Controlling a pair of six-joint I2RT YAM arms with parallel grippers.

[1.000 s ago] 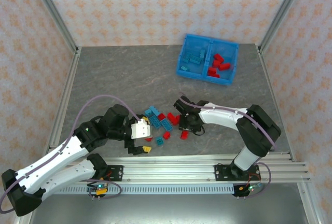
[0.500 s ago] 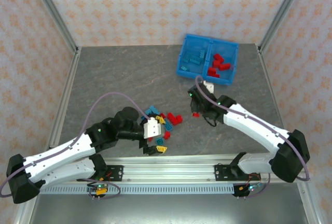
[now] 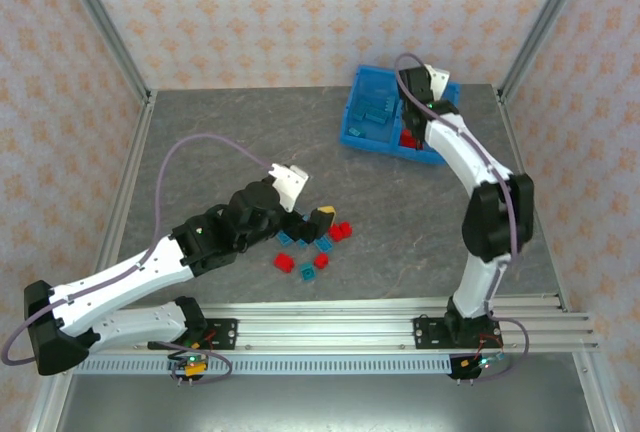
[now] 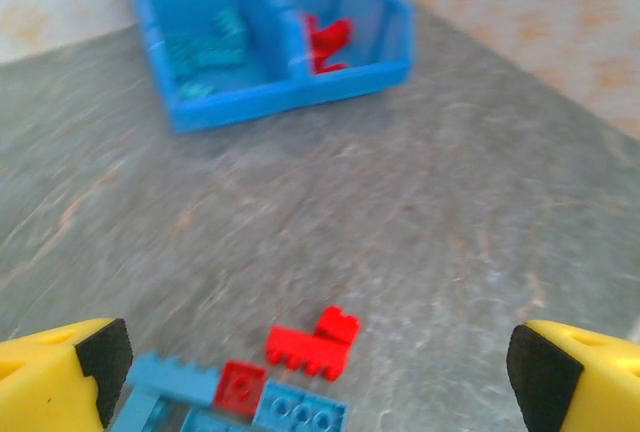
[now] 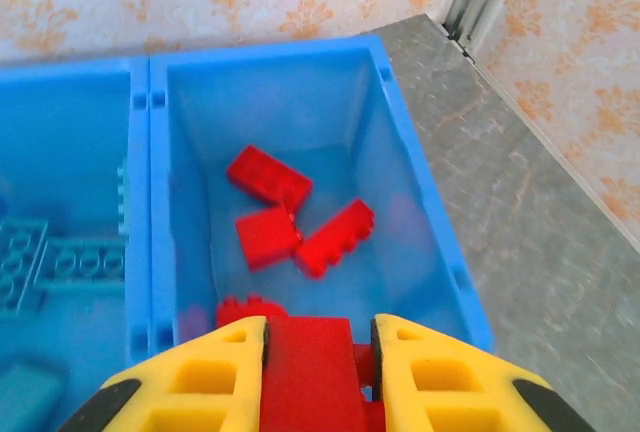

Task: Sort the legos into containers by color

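Legos (image 3: 285,264), small studded plastic bricks in bright red and light blue: I am seeing a loose cluster lying on the grey marbled table (image 3: 220,152) beside my left gripper (image 4: 318,372), whose jaws are standing wide apart, gripping nothing. My right gripper (image 5: 315,337) is clamping one red brick (image 5: 308,372) above the right compartment (image 5: 400,152) of the translucent blue rectangular plastic bin (image 3: 362,87). Red bricks (image 5: 268,174) are lying in that compartment, and light blue bricks (image 5: 60,257) are lying in the left compartment (image 5: 60,142).
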